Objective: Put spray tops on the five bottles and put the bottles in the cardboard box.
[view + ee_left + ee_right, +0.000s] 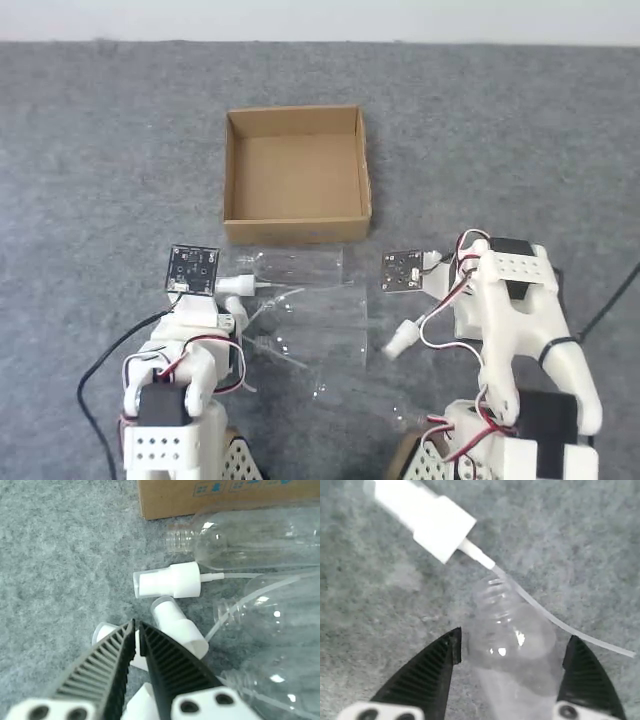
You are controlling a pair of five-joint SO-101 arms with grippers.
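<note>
The left gripper [136, 626] is clenched on nothing, with two white spray tops [170, 580] lying just past its tips. The right gripper [515, 636] is spread wide astride an uncapped clear bottle [510, 652], and another spray top [427, 512] lies just beyond the bottle's mouth. The cardboard box [295, 232] sits farther ahead of both.

Bright, even, diffuse light from overhead. Shadows faint and soft-edged along the cardboard box [296, 215] walls. Small white glints on the clear bottles [250, 540]. Grey table cover [100, 150] reads matte.
</note>
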